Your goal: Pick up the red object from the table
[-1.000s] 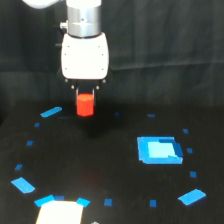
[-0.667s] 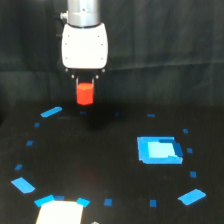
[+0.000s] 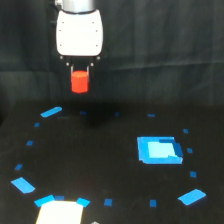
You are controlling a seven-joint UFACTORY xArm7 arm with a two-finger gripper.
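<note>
Above the counter [image 3: 100, 165], clear of it, near the exterior view's top left: red object [image 3: 79, 81], one small orange-red block, pinched at its upper end between my jaws, which are closed on it. Judged light, rigid and smooth-sided, so liable to slip; hold best kept across opposite flat faces. Blue square patch [image 3: 159, 150] lies well apart.

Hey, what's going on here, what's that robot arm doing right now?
A single robot arm's gripper holds the red object, a small orange-red block, pinched between its fingers. The block hangs in the air, clear of the black table, so the pick looks done. On the table lie small blue tape marks and a bright blue square toward the exterior view's right, away from the block.
</note>
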